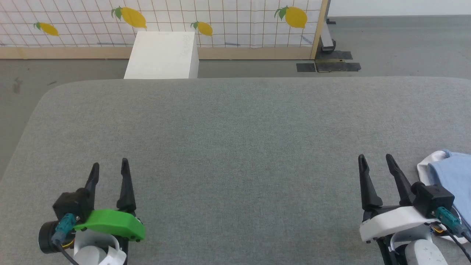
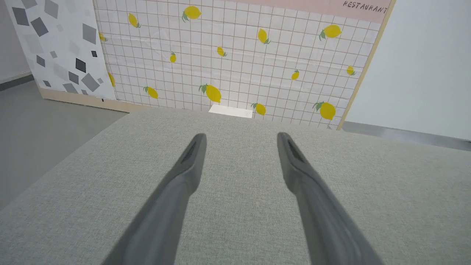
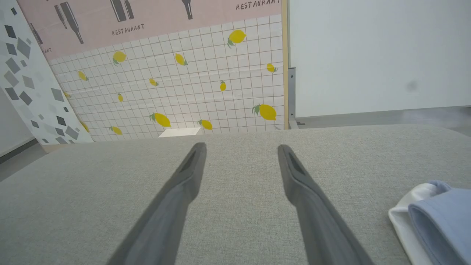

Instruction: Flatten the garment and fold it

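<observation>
The garment (image 1: 450,176), light blue cloth with a white edge, lies bunched at the right edge of the grey table, mostly cut off by the picture's border. In the right wrist view the garment (image 3: 438,221) sits at the lower right, beside the fingers. My right gripper (image 1: 374,157) stands open just left of it, apart from the cloth, its fingers empty. My left gripper (image 1: 110,164) is open over the table's near left part, far from the garment. Both hold nothing in their wrist views: left gripper (image 2: 241,137), right gripper (image 3: 241,147).
The grey fabric-covered table (image 1: 235,125) spreads wide before me, with rounded far corners. Beyond its far edge stands a white box (image 1: 162,55) on the floor, in front of a lemon-patterned tiled panel (image 1: 220,18). A wooden post (image 1: 319,29) ends that panel.
</observation>
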Robot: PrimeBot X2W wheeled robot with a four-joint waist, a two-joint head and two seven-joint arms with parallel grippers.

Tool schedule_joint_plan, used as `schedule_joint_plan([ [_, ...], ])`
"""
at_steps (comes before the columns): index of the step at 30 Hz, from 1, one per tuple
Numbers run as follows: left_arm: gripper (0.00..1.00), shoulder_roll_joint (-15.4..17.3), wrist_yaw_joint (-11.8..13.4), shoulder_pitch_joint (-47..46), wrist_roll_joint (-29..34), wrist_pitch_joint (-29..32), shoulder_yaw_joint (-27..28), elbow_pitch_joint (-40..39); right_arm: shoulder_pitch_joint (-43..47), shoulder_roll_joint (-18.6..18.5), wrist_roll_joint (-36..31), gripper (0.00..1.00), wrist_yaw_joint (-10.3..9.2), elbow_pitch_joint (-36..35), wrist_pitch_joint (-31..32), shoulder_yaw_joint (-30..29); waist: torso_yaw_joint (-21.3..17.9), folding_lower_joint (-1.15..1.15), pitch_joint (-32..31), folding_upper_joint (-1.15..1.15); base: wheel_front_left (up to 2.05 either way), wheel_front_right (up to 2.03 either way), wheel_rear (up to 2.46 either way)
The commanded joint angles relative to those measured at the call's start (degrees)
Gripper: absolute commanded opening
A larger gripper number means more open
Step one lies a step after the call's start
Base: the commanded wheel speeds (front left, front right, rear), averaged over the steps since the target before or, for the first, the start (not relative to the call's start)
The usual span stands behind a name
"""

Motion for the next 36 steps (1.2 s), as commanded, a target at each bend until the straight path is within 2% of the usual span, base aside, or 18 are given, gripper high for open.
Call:
schedule_joint_plan([
  [1,1.00,-0.05,-0.35,0.35,0.75,-0.28,-0.27,0.29,0.50,0.10,-0.19,1.00,-0.09,0.11,-0.32,-0.13,-0.09,0.00,0.02,0.00,0.00,0.00,0.00],
  [14,1.00,0.57,-1.04,-0.28,1.63,0.48,-2.57,2.04,0.48,0.10,-0.21,1.00,-0.09,0.04,-0.33,-0.80,-0.32,0.00,0.03,0.00,0.00,0.00,0.00],
  [36,1.00,0.79,-1.41,-1.06,-0.02,0.69,-3.31,3.16,0.16,0.10,-0.33,1.00,-0.09,0.81,-0.33,-0.72,-0.41,0.00,-0.20,0.00,0.00,0.00,0.00],
])
